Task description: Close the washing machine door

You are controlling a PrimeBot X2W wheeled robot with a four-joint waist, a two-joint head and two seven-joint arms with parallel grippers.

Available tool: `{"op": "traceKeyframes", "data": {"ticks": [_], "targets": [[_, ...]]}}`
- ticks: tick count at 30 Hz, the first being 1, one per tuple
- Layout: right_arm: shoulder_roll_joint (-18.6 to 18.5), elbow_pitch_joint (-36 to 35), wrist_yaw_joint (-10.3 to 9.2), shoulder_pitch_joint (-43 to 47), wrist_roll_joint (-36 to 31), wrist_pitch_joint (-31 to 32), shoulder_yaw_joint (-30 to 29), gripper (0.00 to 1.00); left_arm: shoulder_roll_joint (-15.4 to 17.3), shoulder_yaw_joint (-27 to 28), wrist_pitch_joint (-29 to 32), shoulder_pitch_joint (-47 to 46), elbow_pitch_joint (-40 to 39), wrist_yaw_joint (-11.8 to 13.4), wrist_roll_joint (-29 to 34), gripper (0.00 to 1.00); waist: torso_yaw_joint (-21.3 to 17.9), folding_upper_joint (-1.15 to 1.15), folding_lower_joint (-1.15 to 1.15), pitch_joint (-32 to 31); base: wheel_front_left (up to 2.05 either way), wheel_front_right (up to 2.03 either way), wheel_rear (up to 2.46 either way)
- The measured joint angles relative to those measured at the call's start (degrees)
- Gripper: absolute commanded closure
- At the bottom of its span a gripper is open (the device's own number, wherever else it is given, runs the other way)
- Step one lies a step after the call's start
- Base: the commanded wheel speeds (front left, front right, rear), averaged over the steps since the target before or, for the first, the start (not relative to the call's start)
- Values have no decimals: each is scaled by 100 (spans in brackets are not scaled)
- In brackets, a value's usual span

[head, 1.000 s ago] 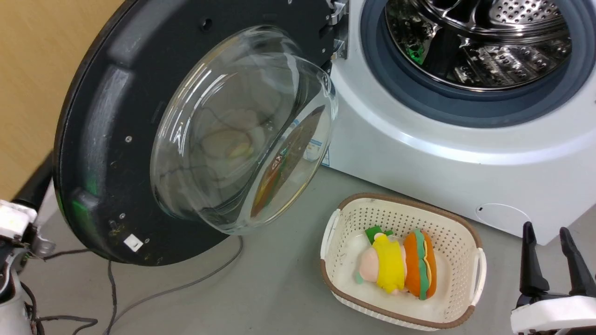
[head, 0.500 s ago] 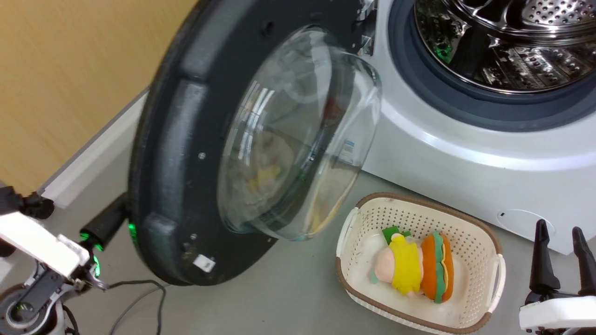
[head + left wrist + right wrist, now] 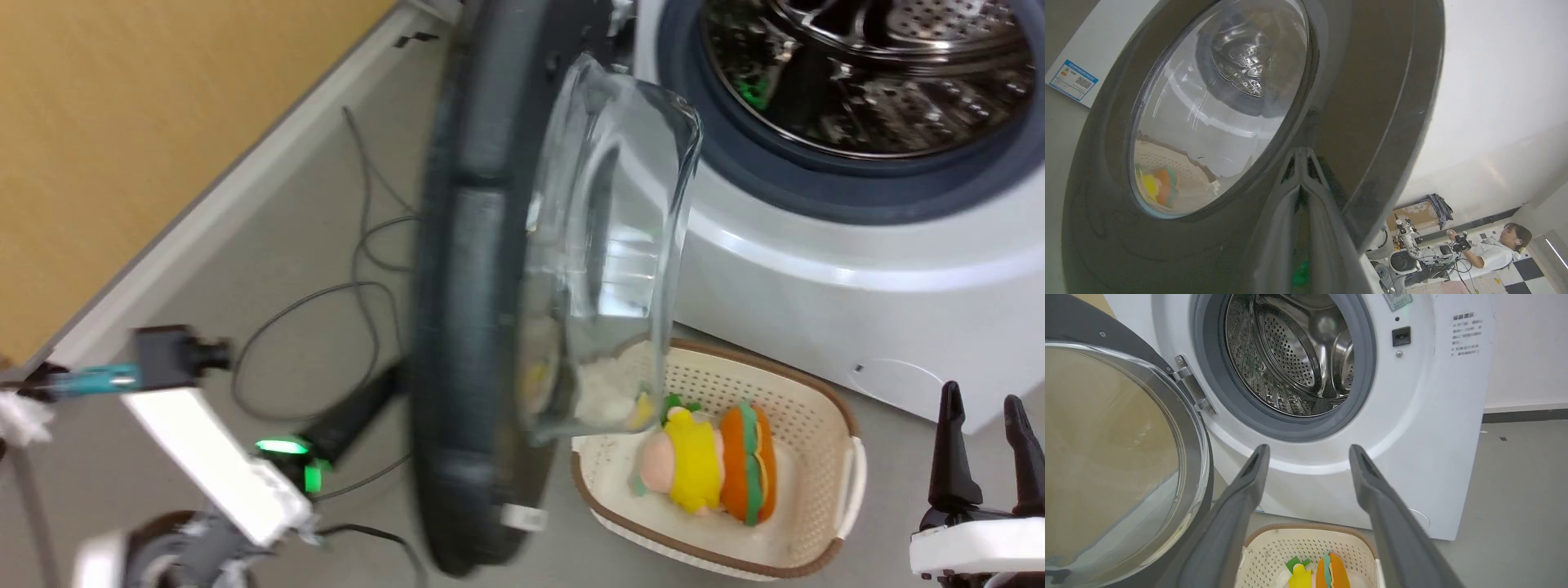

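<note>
Since the big round black-rimmed glass-domed door (image 3: 473, 286) hangs about half open off the white boxy front-loader washing machine (image 3: 816, 278), with the left pincer (image 3: 1301, 152) closed tight against its outer face and the right pincer (image 3: 980, 396) spread wide and idle, I'd push steadily near the free edge till it latches.

My head camera looks down on the washing machine door (image 3: 465, 327), edge-on. Left wrist camera sits close, with the door's outer face just past the jaws of the left gripper (image 3: 1300, 153). Right wrist camera, farther back, shares that door, left of the jaws of the right gripper (image 3: 1308, 448).
</note>
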Motion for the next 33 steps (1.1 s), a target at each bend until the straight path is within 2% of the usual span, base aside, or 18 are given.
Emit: {"op": "traceKeyframes", "data": {"ticks": [6,12,23,28,33], "targets": [[1,-3,0,-3,-35,0,-4,0,-69,-989,-557,27,-94,-1,83,100,-338,0,0,17,0,0,0],[3,-19,0,-91,-46,0,13,0,-64,-1807,-1619,-252,232,-1,322,100,-750,0,0,84,0,0,0],[5,-22,0,-213,-27,0,43,0,-30,-3412,-3562,-1150,1434,-1,627,100,-1490,0,0,307,0,0,0],[5,-18,0,-314,14,0,113,0,118,-4040,-4253,-1597,2016,-1,666,100,-1783,0,0,409,0,0,0],[7,-4,0,-353,27,0,154,0,129,-4596,-4795,-1928,2466,-1,487,100,-2047,0,0,481,0,0,0]]}}
